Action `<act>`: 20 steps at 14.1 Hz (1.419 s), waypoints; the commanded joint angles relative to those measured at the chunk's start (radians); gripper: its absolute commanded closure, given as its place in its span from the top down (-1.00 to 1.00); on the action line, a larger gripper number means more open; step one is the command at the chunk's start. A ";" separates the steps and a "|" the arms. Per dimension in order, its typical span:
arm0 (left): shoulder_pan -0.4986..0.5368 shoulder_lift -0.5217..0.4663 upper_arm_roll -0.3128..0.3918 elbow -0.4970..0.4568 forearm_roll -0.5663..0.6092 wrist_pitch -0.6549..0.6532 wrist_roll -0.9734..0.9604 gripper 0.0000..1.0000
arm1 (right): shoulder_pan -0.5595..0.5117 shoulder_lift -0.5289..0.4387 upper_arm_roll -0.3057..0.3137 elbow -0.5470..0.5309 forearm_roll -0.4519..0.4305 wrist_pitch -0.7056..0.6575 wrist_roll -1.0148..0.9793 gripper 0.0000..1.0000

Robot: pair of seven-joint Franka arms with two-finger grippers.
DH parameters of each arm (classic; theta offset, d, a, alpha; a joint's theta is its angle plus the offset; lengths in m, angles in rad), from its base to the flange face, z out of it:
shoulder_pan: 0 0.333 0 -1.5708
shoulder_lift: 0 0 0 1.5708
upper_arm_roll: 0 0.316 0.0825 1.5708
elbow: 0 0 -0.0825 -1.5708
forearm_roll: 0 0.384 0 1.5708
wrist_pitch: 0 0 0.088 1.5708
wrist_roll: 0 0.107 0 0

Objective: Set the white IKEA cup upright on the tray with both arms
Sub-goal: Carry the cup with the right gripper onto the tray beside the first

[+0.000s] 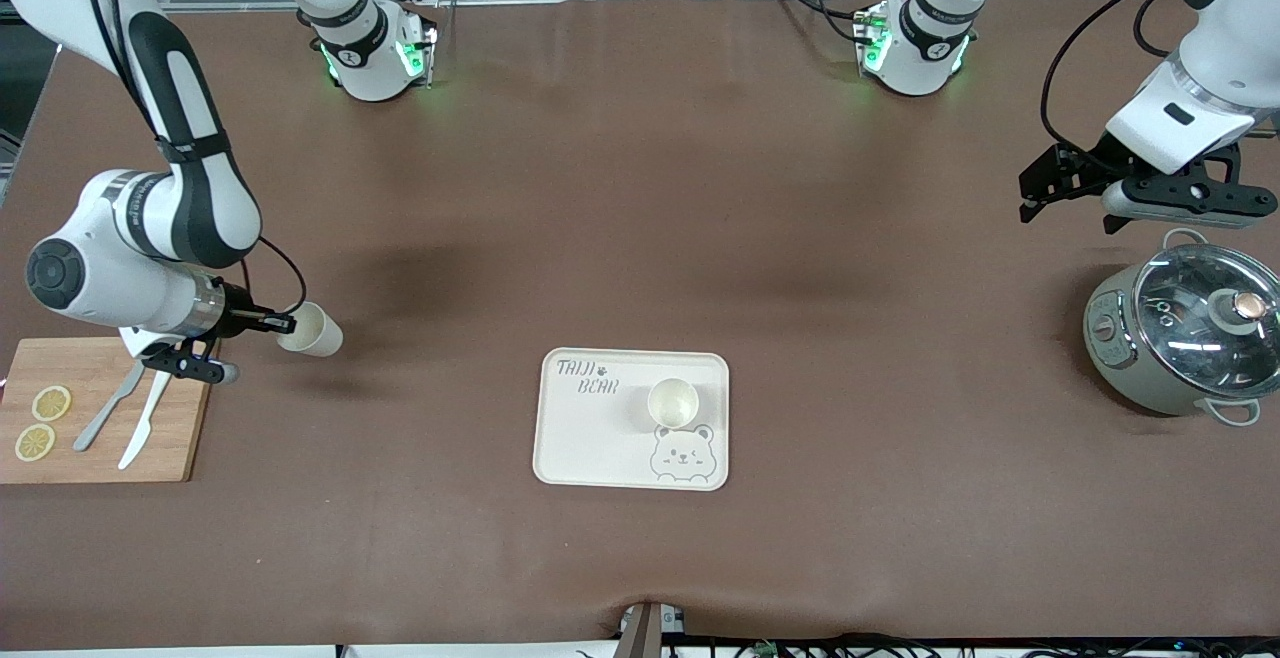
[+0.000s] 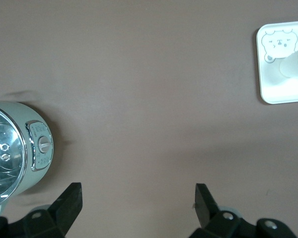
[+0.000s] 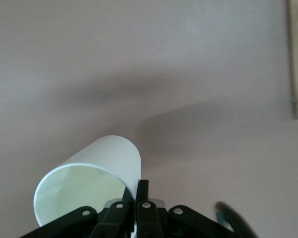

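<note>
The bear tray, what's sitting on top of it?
One white cup stands upright on the tray, just above the bear face drawing and beside the lettering. It looks empty inside. The bit of tray under the cup is covered.

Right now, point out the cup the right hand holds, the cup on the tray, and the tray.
Held cup (image 3: pixel 104 163), right wrist view, on its outer wall.
Cup on the tray (image 1: pixel 673 402), front view, inside its open mouth.
Tray (image 1: pixel 585 438), front view, on its bare surface.
</note>
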 commanded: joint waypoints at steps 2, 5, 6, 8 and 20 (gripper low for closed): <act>0.017 -0.002 -0.002 0.012 -0.015 0.000 -0.003 1.00 | 0.095 0.000 -0.001 0.092 0.038 -0.052 0.223 -1.00; 0.017 -0.002 -0.002 0.010 -0.015 -0.005 0.011 1.00 | 0.198 0.025 -0.001 0.165 0.038 -0.054 0.458 -1.00; 0.018 -0.001 -0.002 0.010 -0.014 -0.006 0.011 1.00 | 0.221 0.039 -0.001 0.193 0.038 -0.054 0.518 -1.00; 0.016 -0.001 -0.002 0.012 -0.012 -0.005 0.013 1.00 | 0.275 0.080 -0.001 0.241 0.040 -0.051 0.630 -1.00; 0.013 0.024 -0.011 0.043 -0.006 -0.005 0.013 1.00 | 0.454 0.293 0.000 0.497 0.137 -0.023 1.143 -1.00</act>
